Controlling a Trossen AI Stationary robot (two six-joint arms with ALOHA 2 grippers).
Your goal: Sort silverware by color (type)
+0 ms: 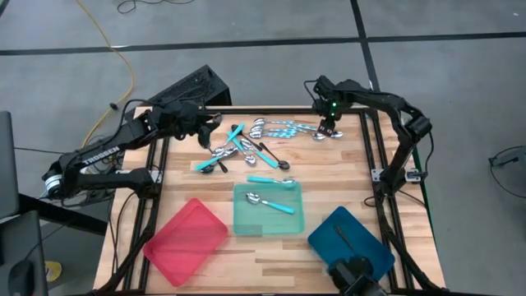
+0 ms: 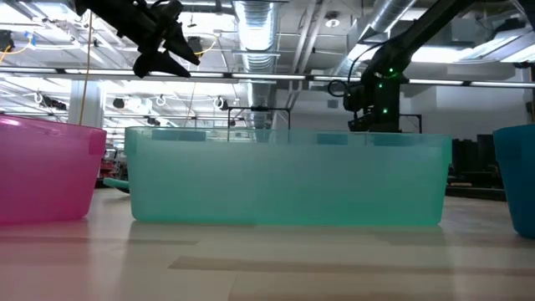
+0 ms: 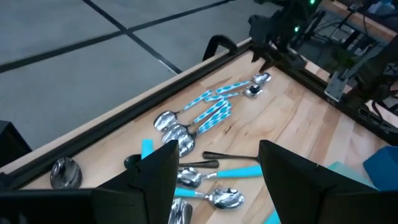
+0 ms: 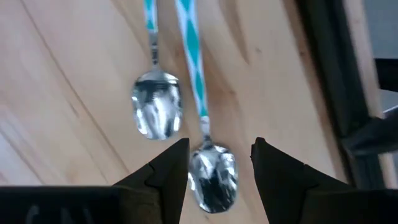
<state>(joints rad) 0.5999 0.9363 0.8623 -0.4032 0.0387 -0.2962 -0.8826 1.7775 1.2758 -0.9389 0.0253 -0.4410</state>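
Note:
The silverware lies as a loose pile of spoons point(image 1: 246, 144) at the table's far middle: shiny silver ones, ones with turquoise-patterned handles point(image 3: 211, 109), and dark ones point(image 3: 227, 154). My right gripper point(image 4: 219, 146) points down, open, over the pile's right end. Its fingers stand on either side of the bowl of a patterned-handle spoon point(image 4: 212, 174) without touching it, and a second such spoon point(image 4: 157, 106) lies beside it. My left gripper point(image 3: 217, 149) hangs open above the pile's left end point(image 1: 207, 136), holding nothing. One turquoise-handled spoon point(image 1: 269, 202) lies in the teal tray point(image 1: 296, 224).
The red tray point(image 1: 187, 240) is at the near left and the blue tray point(image 1: 353, 242) at the near right, with a dark item inside. A turquoise-handled spoon point(image 1: 271, 181) lies on the wood just beyond the teal tray. Black frame rails point(image 4: 339, 68) run along the table's edges.

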